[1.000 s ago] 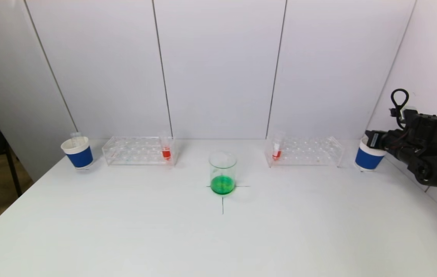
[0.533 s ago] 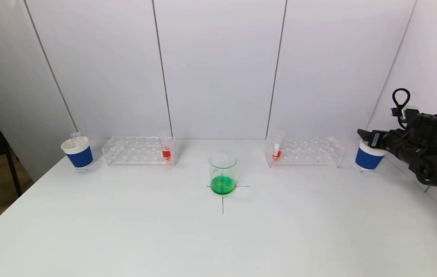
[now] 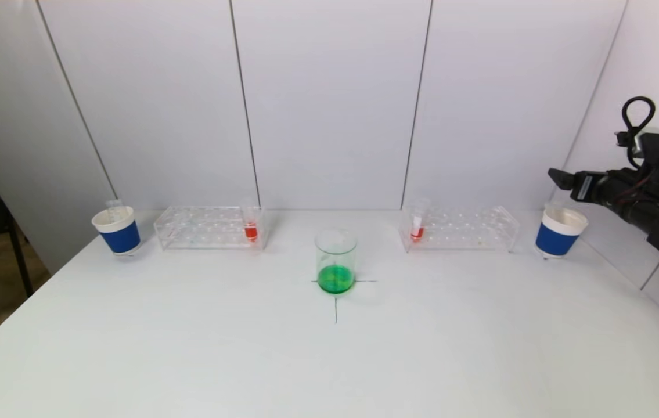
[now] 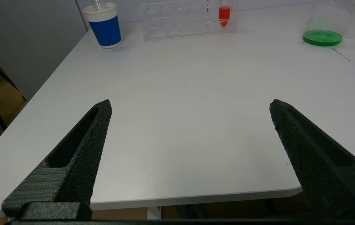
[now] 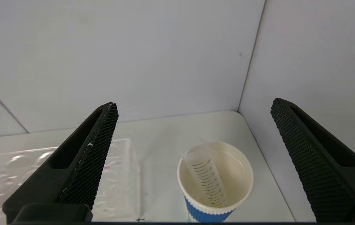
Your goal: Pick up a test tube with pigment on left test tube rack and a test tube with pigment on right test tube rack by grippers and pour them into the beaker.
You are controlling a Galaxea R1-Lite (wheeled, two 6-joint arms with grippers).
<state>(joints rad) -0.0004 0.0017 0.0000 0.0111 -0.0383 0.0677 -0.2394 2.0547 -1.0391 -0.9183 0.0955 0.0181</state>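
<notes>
The glass beaker holds green liquid at the table's centre. On the left test tube rack stands a tube of red pigment; the right test tube rack carries another red tube. My right gripper hovers open above the right blue cup, nothing between its fingers. An empty graduated tube leans inside that cup. My left gripper is open over the near left table edge, out of the head view.
A second blue cup with a clear tube in it stands at the far left, beside the left rack. White wall panels close the back and right sides. A black cross marks the table under the beaker.
My right gripper has opened, letting the empty tube go into the right cup, and has risen above the cup. The left arm has not moved.
</notes>
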